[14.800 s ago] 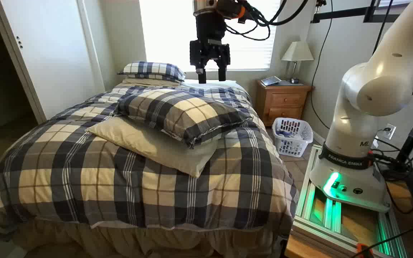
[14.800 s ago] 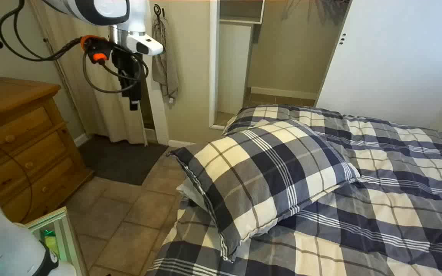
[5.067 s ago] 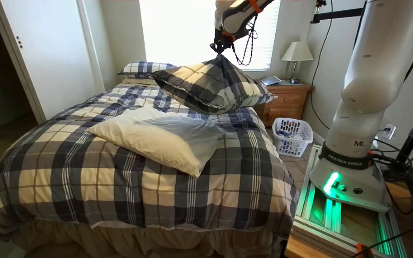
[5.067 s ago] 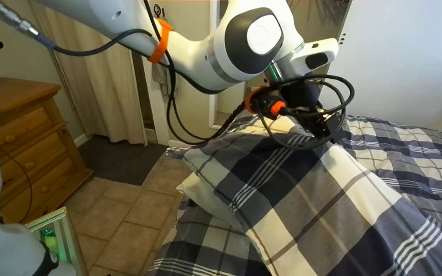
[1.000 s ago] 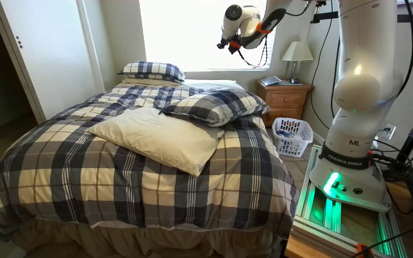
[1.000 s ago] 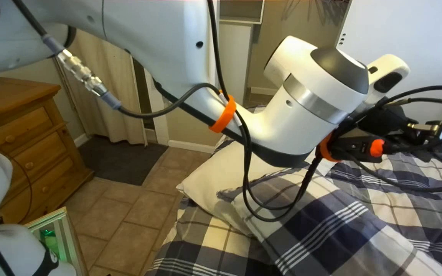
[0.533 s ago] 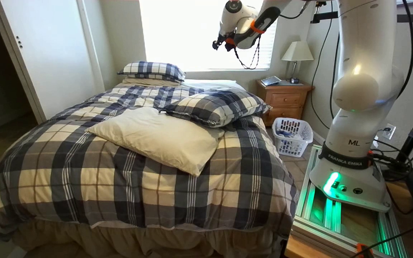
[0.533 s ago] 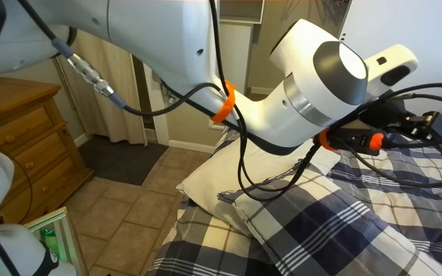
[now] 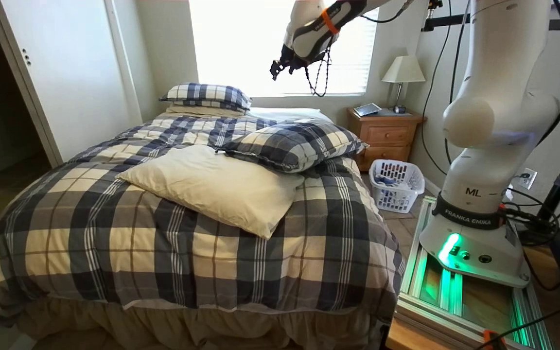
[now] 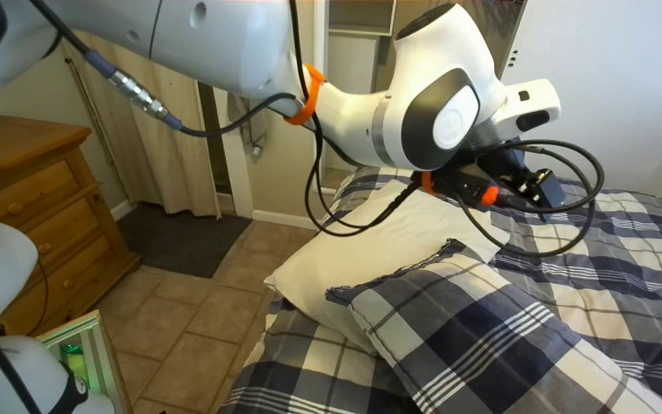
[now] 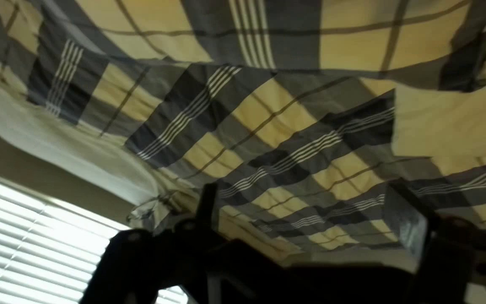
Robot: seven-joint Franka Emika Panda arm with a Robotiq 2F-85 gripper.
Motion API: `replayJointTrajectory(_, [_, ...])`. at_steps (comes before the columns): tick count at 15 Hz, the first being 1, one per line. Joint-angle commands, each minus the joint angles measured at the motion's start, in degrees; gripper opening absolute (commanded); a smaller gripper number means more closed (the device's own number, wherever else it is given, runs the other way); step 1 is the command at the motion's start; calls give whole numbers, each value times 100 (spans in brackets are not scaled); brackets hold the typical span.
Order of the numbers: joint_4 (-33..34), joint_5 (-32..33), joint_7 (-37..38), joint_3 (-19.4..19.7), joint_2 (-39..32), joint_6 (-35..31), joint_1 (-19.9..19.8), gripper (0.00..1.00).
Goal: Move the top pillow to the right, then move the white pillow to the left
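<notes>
Navy, grey and white plaid covers the plump rectangular pillow [image 9: 295, 145], which lies on the matching plaid bedspread [image 9: 173, 272], one side overlapping the edge of the large, plain, flattish off-white pillow [image 9: 212, 187]. Above the bedspread hangs the black two-fingered gripper [image 11: 306, 198], in the air and apart from both pillows; its fingers [image 11: 404, 215] stand wide, with mostly bedspread showing between them in the wrist view. In both exterior views the plaid pillow sits lower than the gripper. In the wrist view that pillow spans the top edge, well beyond the fingers, while the off-white pillow shows at upper right and a white slatted window blind [image 11: 28, 236] at lower left.
</notes>
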State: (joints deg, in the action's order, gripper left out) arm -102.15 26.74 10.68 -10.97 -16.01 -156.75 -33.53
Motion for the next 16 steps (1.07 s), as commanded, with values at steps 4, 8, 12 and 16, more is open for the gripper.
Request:
replayJointTrajectory(4, [282, -1792, -1337, 668, 173, 1919, 1018, 100])
replayJointTrajectory(8, [526, -1507, -1152, 1300, -118, 2282, 1831, 100])
replayJointTrajectory(12, [707, -1323, -1068, 1508, -538, 2377, 2420, 100])
replayJointTrajectory(16, [897, -1444, -1188, 1422, -1038, 2368, 2834, 100])
